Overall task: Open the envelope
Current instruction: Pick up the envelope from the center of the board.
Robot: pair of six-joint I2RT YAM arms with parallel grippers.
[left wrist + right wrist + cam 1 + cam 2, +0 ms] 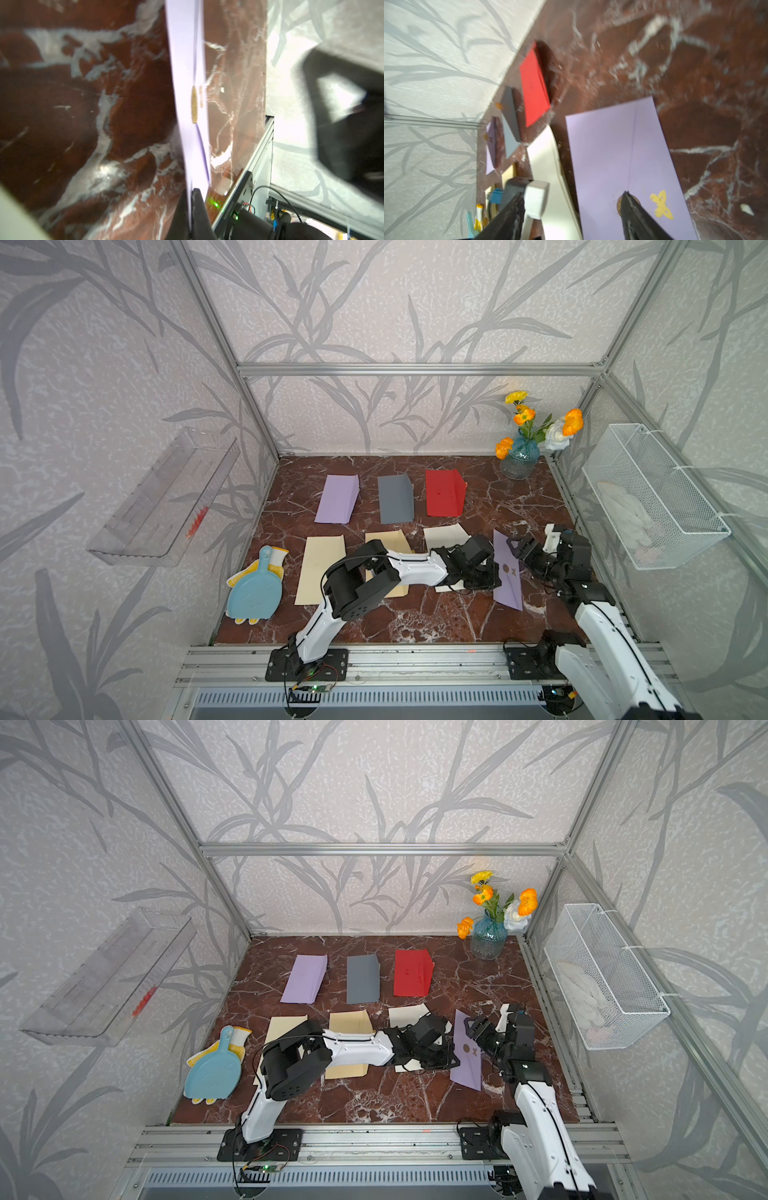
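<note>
Aluminium rail point(415, 659) runs along the front edge and carries both arm bases. Behind it lies the red-brown marbled bench point(415, 622), boxed in by grey leaf-patterned walls and a metal frame. Well left of the flower vase point(519, 460), a clear shelf point(162, 497) hangs on the wall, and a blue scoop point(253, 593) rests on a yellow-white glove point(276, 558). Closer to the vase lie cream envelopes point(320, 568), with a far lilac envelope point(336, 499), a grey envelope point(395, 499) and a red envelope point(444, 493) in a row behind them. In front of the vase, the sealed lilac envelope point(509, 572) is pinched at its edge by the left claw point(190, 193), clamped tight on the paper. The right claw point(572, 194) stands wide apart and grips nothing, both fingertips clear of the gold seal point(194, 106). Right of the vase, a white wire basket point(648, 497) hangs on the wall.
</note>
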